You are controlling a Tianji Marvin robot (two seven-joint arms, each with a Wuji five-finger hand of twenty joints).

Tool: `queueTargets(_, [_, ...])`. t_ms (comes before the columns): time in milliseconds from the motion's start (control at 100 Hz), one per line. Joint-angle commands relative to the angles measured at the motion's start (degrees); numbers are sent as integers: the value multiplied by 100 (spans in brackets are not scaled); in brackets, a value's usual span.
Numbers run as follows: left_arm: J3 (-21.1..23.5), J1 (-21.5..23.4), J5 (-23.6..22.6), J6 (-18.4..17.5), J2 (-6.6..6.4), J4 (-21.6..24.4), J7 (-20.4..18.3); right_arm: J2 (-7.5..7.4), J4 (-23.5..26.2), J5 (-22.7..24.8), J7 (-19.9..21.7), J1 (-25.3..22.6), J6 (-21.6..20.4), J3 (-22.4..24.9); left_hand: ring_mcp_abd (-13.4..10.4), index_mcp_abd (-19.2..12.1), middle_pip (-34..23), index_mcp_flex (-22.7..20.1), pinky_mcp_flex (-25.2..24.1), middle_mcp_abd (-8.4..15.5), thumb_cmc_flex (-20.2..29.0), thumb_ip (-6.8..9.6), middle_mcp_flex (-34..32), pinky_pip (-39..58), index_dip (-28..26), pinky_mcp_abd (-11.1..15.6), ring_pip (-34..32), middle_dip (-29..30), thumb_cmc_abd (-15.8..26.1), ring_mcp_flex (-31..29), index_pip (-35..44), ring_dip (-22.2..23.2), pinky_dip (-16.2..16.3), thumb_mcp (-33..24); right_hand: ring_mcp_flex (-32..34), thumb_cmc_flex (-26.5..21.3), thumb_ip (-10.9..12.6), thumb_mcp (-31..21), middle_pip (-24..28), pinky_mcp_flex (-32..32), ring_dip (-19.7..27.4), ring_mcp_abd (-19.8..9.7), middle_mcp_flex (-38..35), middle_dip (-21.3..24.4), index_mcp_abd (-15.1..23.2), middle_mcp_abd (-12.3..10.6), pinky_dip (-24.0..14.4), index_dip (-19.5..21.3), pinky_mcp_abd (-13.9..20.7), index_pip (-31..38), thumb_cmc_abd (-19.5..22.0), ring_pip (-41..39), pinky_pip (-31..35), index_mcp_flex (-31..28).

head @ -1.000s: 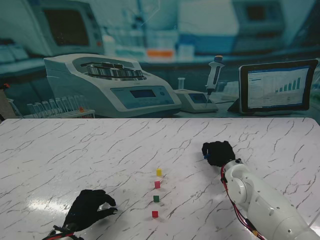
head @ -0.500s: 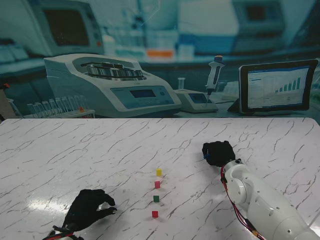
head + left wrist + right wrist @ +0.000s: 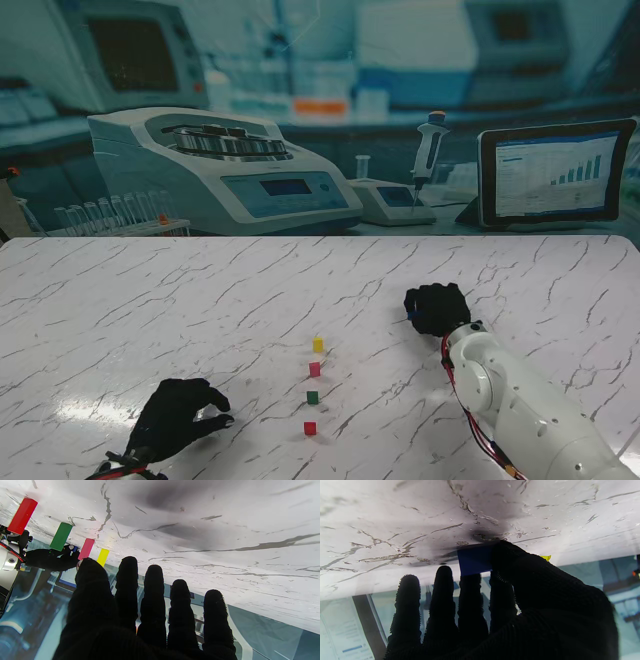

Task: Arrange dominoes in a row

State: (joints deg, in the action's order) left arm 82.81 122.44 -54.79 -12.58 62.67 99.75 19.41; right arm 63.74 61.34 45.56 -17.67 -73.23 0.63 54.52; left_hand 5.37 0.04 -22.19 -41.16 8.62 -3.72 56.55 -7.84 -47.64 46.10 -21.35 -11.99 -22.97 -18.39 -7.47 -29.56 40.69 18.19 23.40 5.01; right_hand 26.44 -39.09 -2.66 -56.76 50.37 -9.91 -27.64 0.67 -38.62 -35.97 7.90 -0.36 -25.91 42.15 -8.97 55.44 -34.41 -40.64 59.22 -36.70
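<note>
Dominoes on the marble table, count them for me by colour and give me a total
Yellow domino: 1
Pink domino: 1
Green domino: 1
Red domino: 1
Blue domino, held in the right hand: 1
Total: 5 dominoes

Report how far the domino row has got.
Done: four dominoes stand in a row, red, green, pink and yellow, nearest to farthest from me. In hand: the right hand pinches a blue domino, off to the row's right. Left: setting it in line, probably beyond the yellow one. The left hand holds nothing.
</note>
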Motion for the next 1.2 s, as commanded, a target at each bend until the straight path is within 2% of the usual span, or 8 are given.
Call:
queueTargets(0, [-18, 30, 5, -135, 37, -14, -45, 42, -57, 30, 14, -100, 4, -33, -137, -148, -99, -99, -17, 121, 218, -159, -158, 202, 82, 10, -116, -84, -84, -135, 64, 73, 106, 147, -233, 75, 233, -176, -477, 97, -1, 89, 354, 325, 248, 343, -53, 195, -76, 23, -24, 66, -51, -234])
queueTargets(620, [-29, 22, -22, -134, 37, -26, 2, 25, 555, 232, 5, -392, 130, 327, -128, -141, -96, -94, -29, 116, 197, -159, -154, 209, 116, -9, -112, -79, -59, -126, 76, 77, 111, 162, -882, 166, 192, -143, -512, 429, 71, 195, 1233, 379, 413, 454, -131, 146, 33, -145, -147, 147, -27, -353])
queueTargets(1190, [-12, 56, -23, -147, 45, -29, 58, 36, 1254, 249, 92, -716, 112, 557, -115, -113, -99, -114, -35, 113, 178, -153, -177, 222, 102, -48, -126, -79, -46, -156, 58, 87, 118, 155, -1313, 243, 150, -241, -554, 1053, 30, 212, 1476, 356, 623, 363, -93, -46, 37, -235, -388, -68, 163, -543])
